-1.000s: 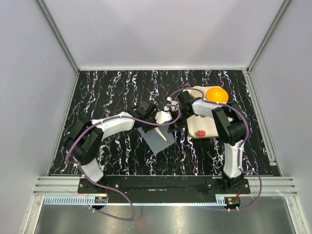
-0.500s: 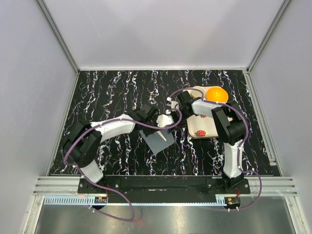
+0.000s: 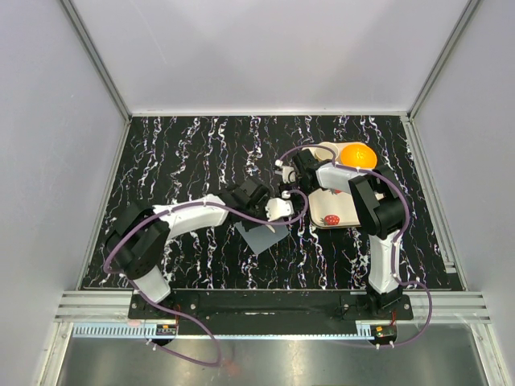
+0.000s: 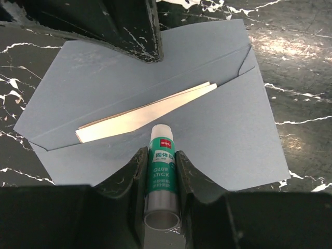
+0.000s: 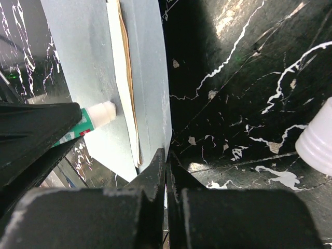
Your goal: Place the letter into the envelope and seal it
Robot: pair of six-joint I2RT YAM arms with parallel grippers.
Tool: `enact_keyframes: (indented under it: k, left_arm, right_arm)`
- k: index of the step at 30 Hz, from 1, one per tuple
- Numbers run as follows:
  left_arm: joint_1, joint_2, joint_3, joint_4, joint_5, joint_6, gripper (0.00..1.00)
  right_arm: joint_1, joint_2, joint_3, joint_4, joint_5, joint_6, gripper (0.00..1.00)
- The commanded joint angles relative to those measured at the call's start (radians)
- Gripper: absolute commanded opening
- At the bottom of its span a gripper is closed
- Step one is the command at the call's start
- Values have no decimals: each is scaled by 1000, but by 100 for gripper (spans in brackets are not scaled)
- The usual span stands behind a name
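**Near to far.** The glue stick [image 4: 162,174] is clamped between the fingers of the left gripper [image 4: 162,155]. Its white tip is set against the open envelope [image 4: 233,135], which lies flat on the table [image 3: 185,153]. The letter [image 4: 145,111] is tucked partly into the envelope's pocket. The right gripper [image 5: 166,158] is closed, its tips at the envelope's edge. Beyond, a tray [image 3: 348,215] and a round orange object [image 3: 357,155] are seen.

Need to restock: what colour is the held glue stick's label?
Green with white lettering, on the white-tipped plastic glue stick; clearest in the left wrist view.
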Motion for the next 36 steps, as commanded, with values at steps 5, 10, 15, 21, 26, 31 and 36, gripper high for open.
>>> enact_keyframes:
  k: [5,10,15,21,26,31,36]
  left_arm:
    - [148,50,82,-59,-3,10,0]
    - [126,53,64,-50,-8,47,0]
    - [12,-10,3,-53,32,-11,0]
    - [65,0,0,-59,31,-5,0]
    - [136,57,78,-70,14,18,0]
    - [31,2,21,-61,35,17,0]
    - [-16,-39,-13,-73,49,-23,0]
  right_arm:
    - [10,20,27,-7,25,-17,0]
    - [10,20,27,-7,25,-17,0]
    - [8,21,27,-7,25,-19,0]
    - [10,21,28,-5,24,-19,0]
    - [10,21,28,-5,24,-19,0]
    - [10,20,27,-5,27,-17,0]
    - [10,20,28,-7,27,-19,0]
